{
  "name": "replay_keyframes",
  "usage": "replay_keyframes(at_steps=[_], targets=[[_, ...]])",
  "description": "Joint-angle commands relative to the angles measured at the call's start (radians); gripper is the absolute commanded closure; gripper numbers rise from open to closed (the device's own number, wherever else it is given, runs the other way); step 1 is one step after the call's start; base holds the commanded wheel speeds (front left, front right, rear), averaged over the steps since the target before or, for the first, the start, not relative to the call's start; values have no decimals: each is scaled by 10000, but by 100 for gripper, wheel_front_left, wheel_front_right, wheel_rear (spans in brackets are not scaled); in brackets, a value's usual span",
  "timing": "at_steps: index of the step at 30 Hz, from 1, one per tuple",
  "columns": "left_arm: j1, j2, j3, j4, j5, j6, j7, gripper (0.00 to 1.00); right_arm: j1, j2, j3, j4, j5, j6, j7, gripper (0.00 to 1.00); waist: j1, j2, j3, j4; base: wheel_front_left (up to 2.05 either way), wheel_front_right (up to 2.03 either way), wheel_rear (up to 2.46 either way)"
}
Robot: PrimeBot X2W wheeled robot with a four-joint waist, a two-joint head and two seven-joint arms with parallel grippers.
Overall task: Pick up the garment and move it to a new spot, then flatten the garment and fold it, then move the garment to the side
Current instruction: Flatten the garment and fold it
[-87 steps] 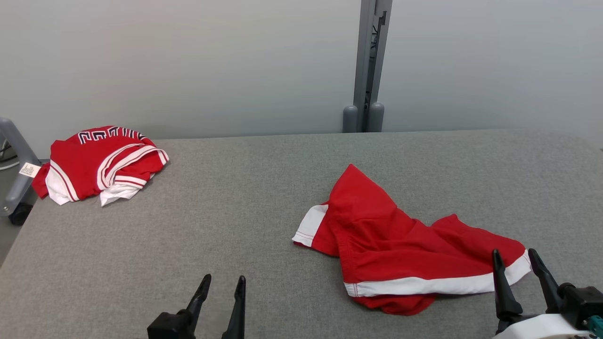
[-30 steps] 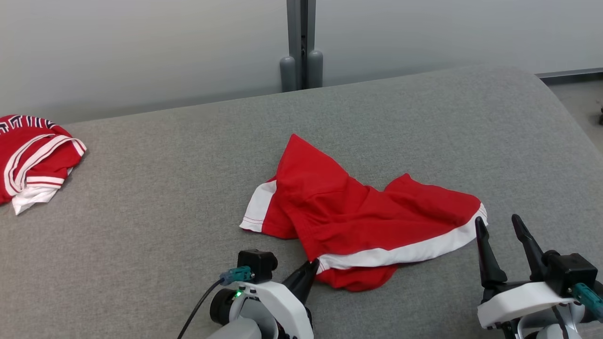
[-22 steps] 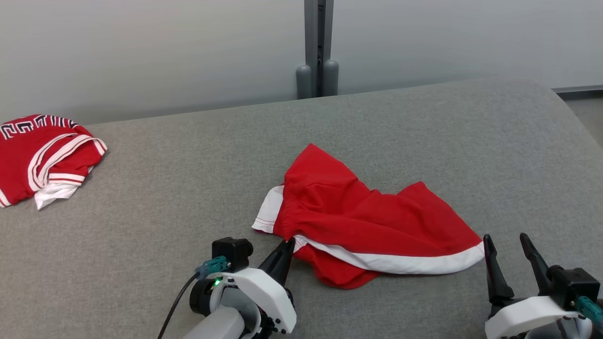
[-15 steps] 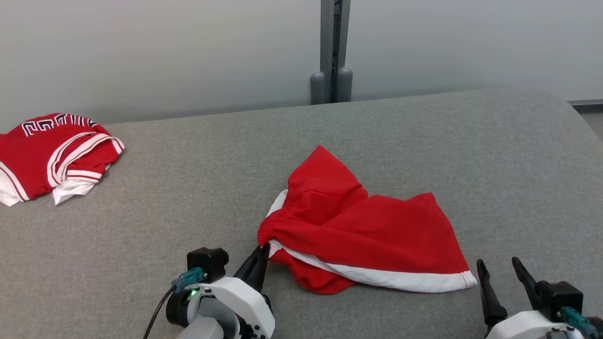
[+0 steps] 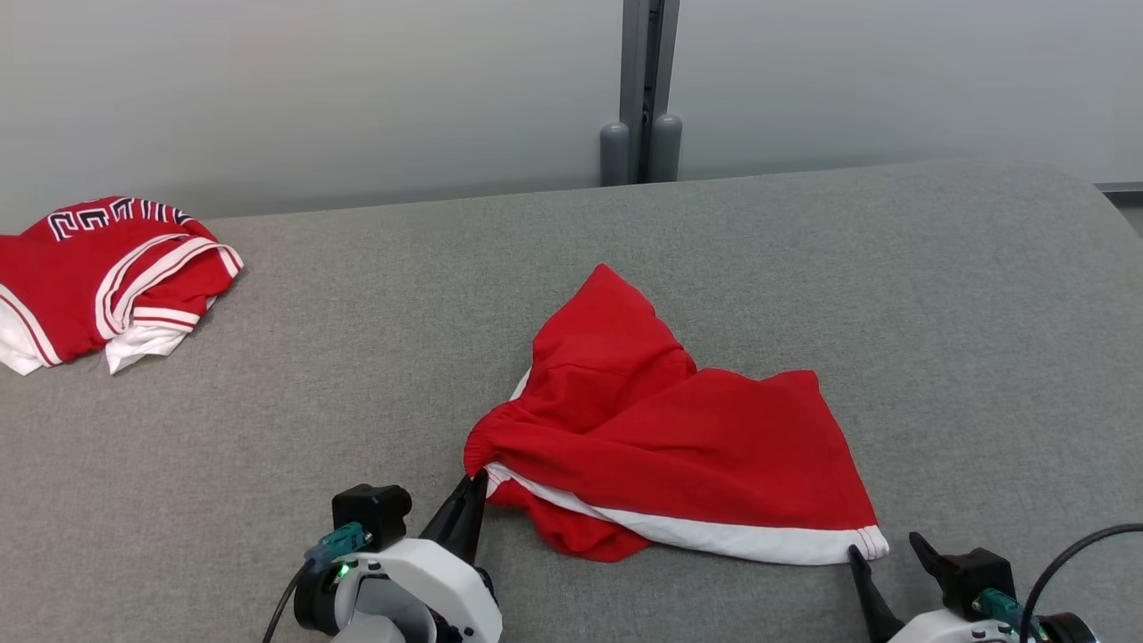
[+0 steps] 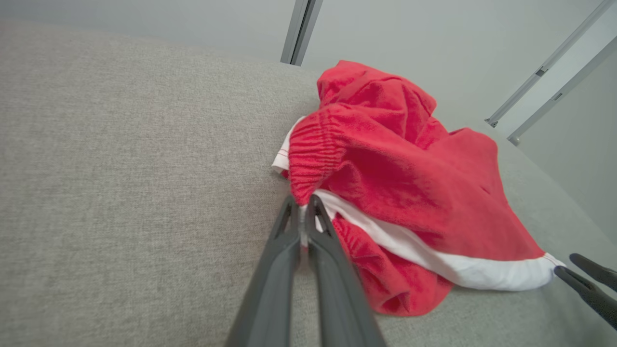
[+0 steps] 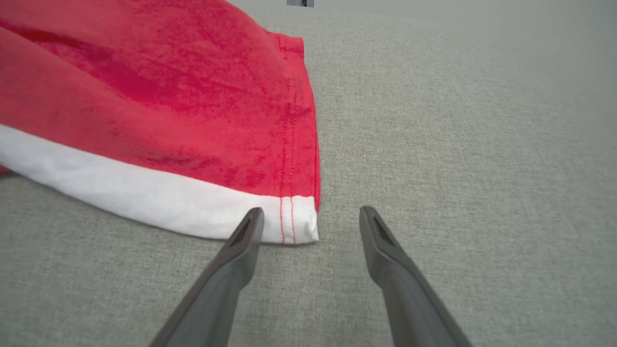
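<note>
Dragged sideways since a second ago, the red shorts [image 5: 679, 438] now bunch at the left gripper [image 6: 302, 201], whose jaws are pinched together on an edge by the waistband. The right gripper [image 7: 311, 214] has its jaws apart, with the white hem corner between their tips. Far to the left of the left jaws, a folded jersey [image 5: 107, 277] lies on the grey table [image 5: 357, 375].

Left gripper [image 5: 476, 482]: long dark tapered fingers [image 5: 460, 525], white wrist shell [image 5: 439, 580], teal plug [image 5: 332, 541], green light [image 5: 342, 572], black cable [image 5: 280, 609]. Right gripper [image 5: 884, 546]: same.
</note>
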Motion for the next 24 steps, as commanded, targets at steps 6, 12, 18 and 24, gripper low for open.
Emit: replay_keyframes(at_steps=[6,12,18,24], targets=[[-10,-60,276,166,302,-202,-48,100,-470,-62,442,705,137,2,-187,9,0,-1,80,52,0,0,0],[-67,-131,443,293,437,-317,-48,100,-711,-57,721,1100,233,2,-350,49,0,-1,108,61,0,0,0],[-92,-170,572,363,539,-361,-48,100,-916,-54,942,1449,466,2,-397,55,0,-1,117,48,0,0,0],[-87,-191,669,444,647,-436,-48,100,-1182,-70,1044,1824,565,2,-433,76,0,-1,106,76,0,0,0]])
